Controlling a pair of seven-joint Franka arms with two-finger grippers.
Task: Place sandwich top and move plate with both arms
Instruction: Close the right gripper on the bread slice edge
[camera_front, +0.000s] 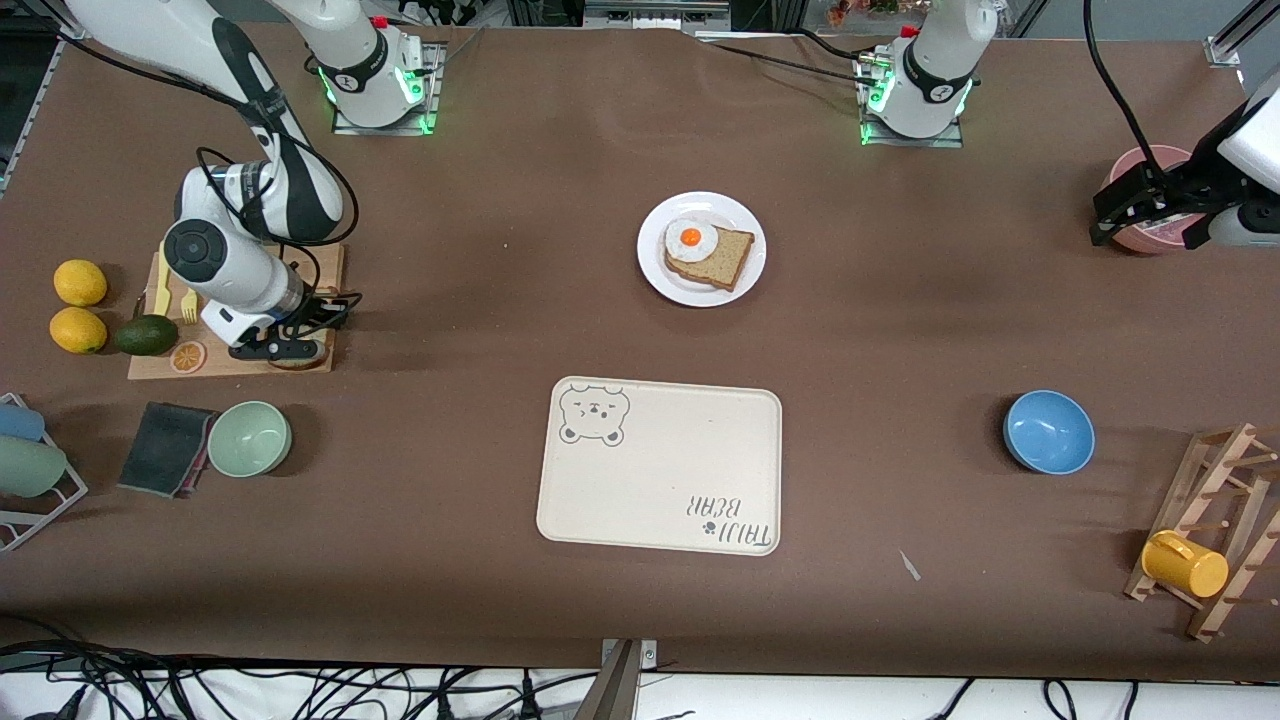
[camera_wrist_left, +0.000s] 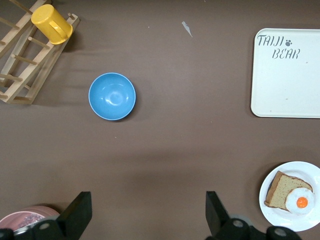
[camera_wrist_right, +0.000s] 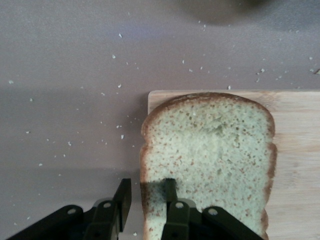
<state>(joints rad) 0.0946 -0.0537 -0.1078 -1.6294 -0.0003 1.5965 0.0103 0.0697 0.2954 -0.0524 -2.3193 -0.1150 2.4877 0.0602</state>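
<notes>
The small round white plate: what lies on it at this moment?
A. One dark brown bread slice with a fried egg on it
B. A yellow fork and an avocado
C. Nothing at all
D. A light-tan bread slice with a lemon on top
A. In the front view the small round white plate holds one dark brown bread slice with a fried egg on it; the left wrist view shows the same.

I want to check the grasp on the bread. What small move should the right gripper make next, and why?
Probably close the right gripper: its open fingers straddle the edge of the sandwich top, which still lies on the cutting board. The left gripper waits, open, over bare table.
</notes>
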